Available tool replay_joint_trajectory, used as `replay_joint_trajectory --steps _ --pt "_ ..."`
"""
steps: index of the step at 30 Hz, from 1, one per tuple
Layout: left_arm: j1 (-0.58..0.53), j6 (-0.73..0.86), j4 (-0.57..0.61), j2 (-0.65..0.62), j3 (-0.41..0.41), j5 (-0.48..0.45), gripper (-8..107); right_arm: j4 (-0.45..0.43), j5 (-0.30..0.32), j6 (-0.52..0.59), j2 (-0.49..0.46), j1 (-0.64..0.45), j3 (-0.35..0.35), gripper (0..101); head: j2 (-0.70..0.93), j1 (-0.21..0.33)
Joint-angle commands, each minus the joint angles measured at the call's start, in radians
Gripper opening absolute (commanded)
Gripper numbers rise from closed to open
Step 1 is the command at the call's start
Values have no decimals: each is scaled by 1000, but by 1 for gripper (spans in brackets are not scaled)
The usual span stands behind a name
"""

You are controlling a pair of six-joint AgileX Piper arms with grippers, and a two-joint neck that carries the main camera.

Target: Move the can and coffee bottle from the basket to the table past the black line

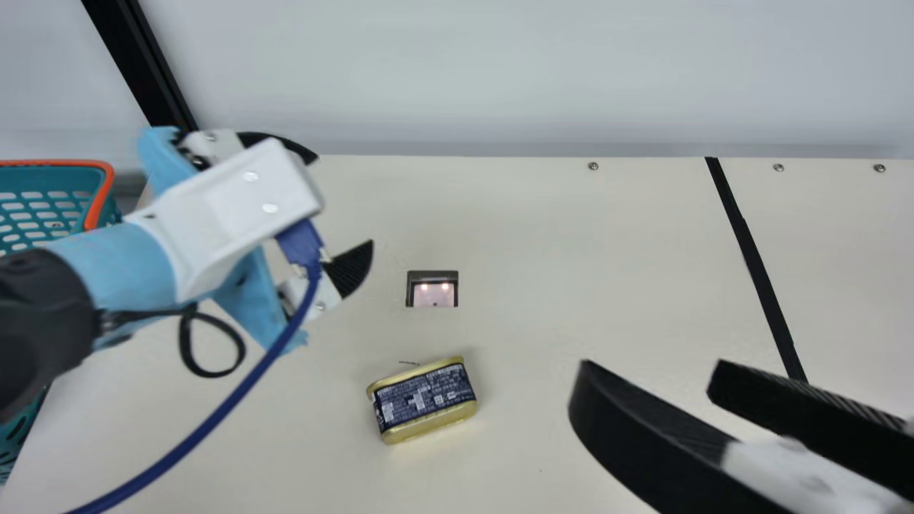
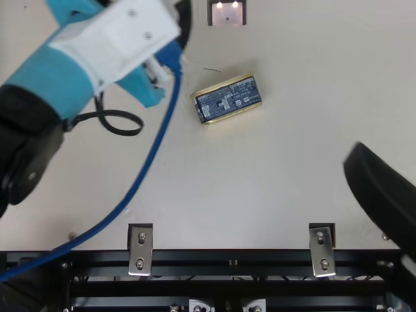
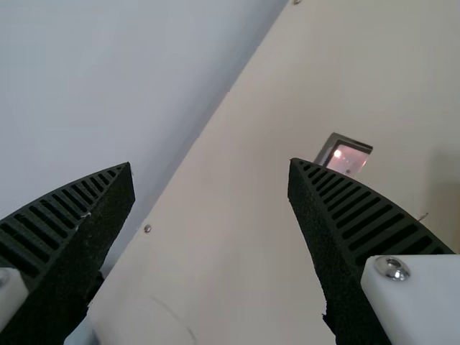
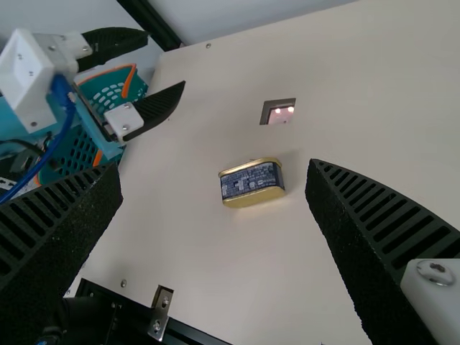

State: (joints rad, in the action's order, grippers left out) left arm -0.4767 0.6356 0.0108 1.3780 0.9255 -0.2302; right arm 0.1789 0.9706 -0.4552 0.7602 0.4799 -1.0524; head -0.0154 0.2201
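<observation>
The can (image 1: 421,400) lies on the counter (image 1: 571,271), out of the basket (image 1: 104,191) but short of the black line (image 1: 757,268), roughly midway between that line and the counter's left edge. It rests on its side with a labelled face up. Its long axis runs nearly along the counter's near edge, the right end swung somewhat toward the far edge. The right tool (image 1: 651,370) hangs above the counter with its fingers wide apart and nothing between them; from there the can lies toward the left edge and a little toward the far one. The left tool (image 1: 343,201) is also wide and empty, raised above the counter and on the far-edge side of the can. Which tool is nearer I cannot tell for certain, but the right one looks better placed: its wrist view has the can ahead, in the gap between the fingers, and the carry ends on its side. The coming move probably calls for a reach leftward and down, with the fingers turned to straddle the narrow width; closing askew to that slant could spin the can or catch a corner.
</observation>
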Motion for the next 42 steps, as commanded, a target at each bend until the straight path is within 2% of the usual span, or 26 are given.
replay_joint_trajectory --steps 1,7,13,21,25,31,42 --pt "0 0 0 0 0 0 90 0 0 0 0 0 0 101 -7 3" --pt "0 -15 -11 0 0 0 90 2 -2 12 12 -5 0 101 -7 3" --pt "0 -109 -108 17 27 3 90 10 18 63 35 -32 -10 101 -7 3" --pt "50 -301 -290 -27 23 33 90 16 89 232 189 -99 -94 101 -7 3" --pt "69 -402 -327 -77 -25 72 90 48 112 352 291 -156 -151 101 -7 3" --pt "105 -523 -325 -162 -133 149 90 85 138 547 435 -213 -236 101 -7 3" --pt "168 -656 -246 -302 -349 293 90 88 135 889 621 -194 -336 101 -7 3"
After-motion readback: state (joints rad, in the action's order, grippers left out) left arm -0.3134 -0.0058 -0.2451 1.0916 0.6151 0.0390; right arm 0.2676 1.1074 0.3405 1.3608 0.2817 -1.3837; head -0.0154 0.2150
